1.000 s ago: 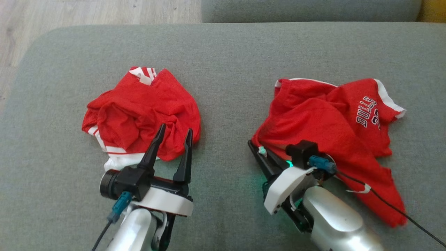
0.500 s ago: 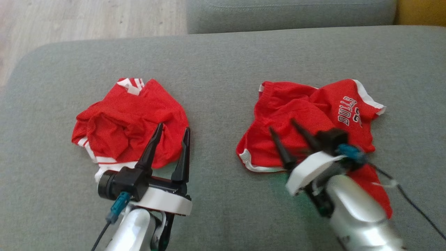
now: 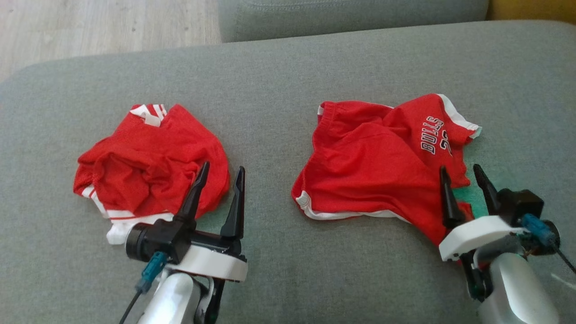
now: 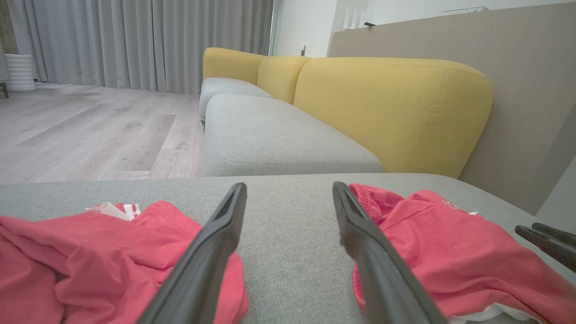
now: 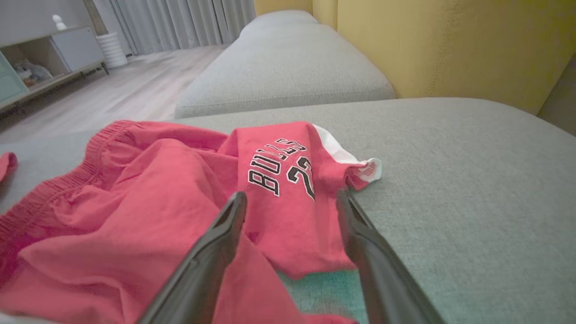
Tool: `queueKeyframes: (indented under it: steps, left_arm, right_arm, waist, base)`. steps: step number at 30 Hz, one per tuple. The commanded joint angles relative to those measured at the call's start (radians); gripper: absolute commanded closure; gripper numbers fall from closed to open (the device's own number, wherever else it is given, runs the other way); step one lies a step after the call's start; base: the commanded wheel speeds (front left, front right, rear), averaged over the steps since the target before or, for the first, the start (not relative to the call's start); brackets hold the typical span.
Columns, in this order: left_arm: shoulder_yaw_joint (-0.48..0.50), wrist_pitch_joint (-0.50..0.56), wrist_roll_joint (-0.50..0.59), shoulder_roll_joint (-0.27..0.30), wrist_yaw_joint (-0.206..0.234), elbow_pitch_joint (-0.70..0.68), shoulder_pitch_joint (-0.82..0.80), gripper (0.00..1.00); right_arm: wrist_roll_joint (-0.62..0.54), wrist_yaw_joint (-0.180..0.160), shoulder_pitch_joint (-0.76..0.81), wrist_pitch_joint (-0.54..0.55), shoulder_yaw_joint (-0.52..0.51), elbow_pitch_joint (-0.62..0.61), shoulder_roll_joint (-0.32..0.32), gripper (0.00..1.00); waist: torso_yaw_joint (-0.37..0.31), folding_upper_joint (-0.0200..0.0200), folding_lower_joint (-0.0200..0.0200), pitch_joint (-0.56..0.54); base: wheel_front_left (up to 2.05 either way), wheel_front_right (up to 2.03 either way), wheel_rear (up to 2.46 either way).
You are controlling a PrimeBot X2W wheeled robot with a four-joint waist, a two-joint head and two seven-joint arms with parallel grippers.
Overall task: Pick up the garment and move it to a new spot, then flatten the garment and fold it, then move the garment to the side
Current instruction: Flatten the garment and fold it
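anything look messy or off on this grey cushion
The left red garment is a crumpled heap, and the Bulls shorts lie wrinkled with the lettered leg sticking out to the right. Neither is flat yet; nothing looks torn or spilled.

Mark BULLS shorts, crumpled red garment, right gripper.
BULLS shorts (image 3: 373, 180): head view, middle of the fabric.
crumpled red garment (image 3: 148, 166): head view, centre of the heap.
right gripper (image 3: 460, 168): head view, midway between fingertips.

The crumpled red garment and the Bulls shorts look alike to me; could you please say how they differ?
The crumpled garment is bunched into a mound; the Bulls shorts lie spread flatter. The shorts show black BULLS lettering; the crumpled garment shows none. Both are red with white trim, on the grey cushion.
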Motion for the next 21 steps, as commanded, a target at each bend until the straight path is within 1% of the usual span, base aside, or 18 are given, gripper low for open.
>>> queueKeyframes:
  steps: [1, 4, 7, 10, 14, 16, 21]
  left_arm:
    - [0.03, -0.009, -0.002, 0.009, 0.001, -0.035, -0.033, 0.0]
    - [0.024, -0.009, 0.0, 0.011, -0.002, -0.035, -0.043, 0.0]
    - [0.021, -0.009, 0.0, 0.012, -0.004, -0.034, -0.054, 0.0]
    - [0.017, -0.009, 0.0, 0.013, -0.006, -0.032, -0.064, 0.0]
    - [0.011, -0.009, 0.0, 0.012, -0.009, -0.028, -0.078, 0.0]
    - [0.01, -0.009, -0.001, 0.012, -0.01, -0.027, -0.085, 0.0]
    - [0.009, -0.009, -0.003, 0.012, -0.011, -0.025, -0.091, 0.0]
  right_arm:
    - [-0.017, -0.001, -0.029, 0.007, 0.018, -0.045, 0.005, 0.0]
    - [-0.044, -0.001, -0.029, 0.037, 0.002, -0.073, 0.01, 0.0]
    - [-0.026, -0.001, -0.052, 0.057, -0.004, -0.085, 0.011, 0.0]
    - [-0.028, -0.001, -0.092, 0.079, -0.023, -0.072, 0.011, 0.0]
    - [-0.059, -0.001, -0.157, 0.127, -0.062, -0.011, 0.012, 0.0]
    - [-0.104, -0.001, -0.185, 0.161, -0.077, 0.024, 0.012, 0.0]
    - [-0.169, -0.001, -0.247, 0.246, -0.097, 0.112, 0.012, 0.0]
  waist:
    - [0.0, 0.0, 0.0, 0.007]
    - [0.008, 0.0, 0.0, 0.027]
    - [0.022, 0.0, 0.0, 0.05]
    - [0.037, 0.0, 0.0, 0.073]
    - [0.06, 0.0, 0.0, 0.099]
    - [0.071, 0.0, 0.0, 0.11]
    - [0.088, 0.0, 0.0, 0.13]
  base:
    - [0.0, 0.0, 0.0]
    - [0.0, 0.0, 0.0]
    - [0.0, 0.0, 0.0]
    - [0.0, 0.0, 0.0]
    - [0.0, 0.0, 0.0]
    - [0.0, 0.0, 0.0]
    - [0.0, 0.0, 0.0]
